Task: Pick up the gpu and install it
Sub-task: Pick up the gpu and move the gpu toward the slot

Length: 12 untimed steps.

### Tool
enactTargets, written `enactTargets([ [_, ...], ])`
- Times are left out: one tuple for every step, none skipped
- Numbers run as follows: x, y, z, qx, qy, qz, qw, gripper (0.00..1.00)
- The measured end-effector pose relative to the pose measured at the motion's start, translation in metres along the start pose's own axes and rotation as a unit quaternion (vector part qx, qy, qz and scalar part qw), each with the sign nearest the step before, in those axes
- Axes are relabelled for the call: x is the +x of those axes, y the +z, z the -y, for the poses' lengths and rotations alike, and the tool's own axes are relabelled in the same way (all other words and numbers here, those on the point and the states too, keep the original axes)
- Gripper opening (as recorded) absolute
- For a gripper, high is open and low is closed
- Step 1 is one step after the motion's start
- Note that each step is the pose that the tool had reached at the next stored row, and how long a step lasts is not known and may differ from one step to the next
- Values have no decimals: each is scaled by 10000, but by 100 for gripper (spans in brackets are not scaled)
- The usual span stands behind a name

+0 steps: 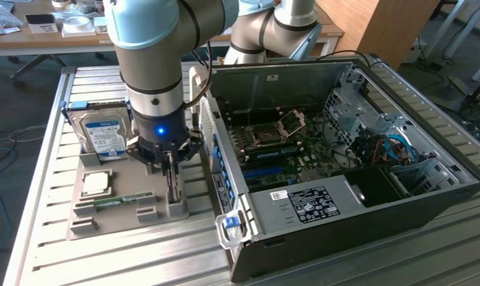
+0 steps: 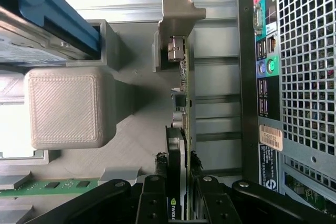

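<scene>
The gpu is a thin card standing edge-on in a grey slotted holder on the grey tray, just at the exterior view's left of the open computer case. My gripper points straight down onto it. In the wrist view the gpu runs away from the camera, with its metal bracket at the far end. The gripper has its black fingers pressed against both faces of the card's near end, so it is shut on the gpu.
On the tray, a silver hard drive stands upright behind the gripper, and a cpu and a green memory stick lie beside it. The case's rear panel is close beside the card. The tray rests on a slatted metal table.
</scene>
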<state>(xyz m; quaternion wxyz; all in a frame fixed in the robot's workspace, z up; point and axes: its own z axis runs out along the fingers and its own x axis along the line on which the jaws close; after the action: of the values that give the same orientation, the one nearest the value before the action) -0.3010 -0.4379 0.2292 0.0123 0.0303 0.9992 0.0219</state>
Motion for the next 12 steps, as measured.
enactTargets([
  [0, 0, 0, 0, -7, 0, 10000, 27],
  [0, 0, 0, 0, -7, -1, 10000, 27],
  [0, 0, 0, 0, -8, 0, 10000, 27],
  [0, 0, 0, -1, -8, 0, 10000, 27],
  [-1, 0, 0, -1, -8, 0, 10000, 27],
  [0, 0, 0, -1, -8, 0, 10000, 27],
  [-1, 0, 0, 0, -8, -1, 10000, 27],
  [-1, 0, 0, -1, -8, 0, 10000, 27],
  [-1, -10, -1, -2, -8, 1, 10000, 27],
  [-2, -31, -2, -1, -8, 0, 10000, 27],
  [-2, -52, -2, -1, -8, 0, 10000, 27],
  [-2, -71, -3, -1, -8, 0, 10000, 27],
])
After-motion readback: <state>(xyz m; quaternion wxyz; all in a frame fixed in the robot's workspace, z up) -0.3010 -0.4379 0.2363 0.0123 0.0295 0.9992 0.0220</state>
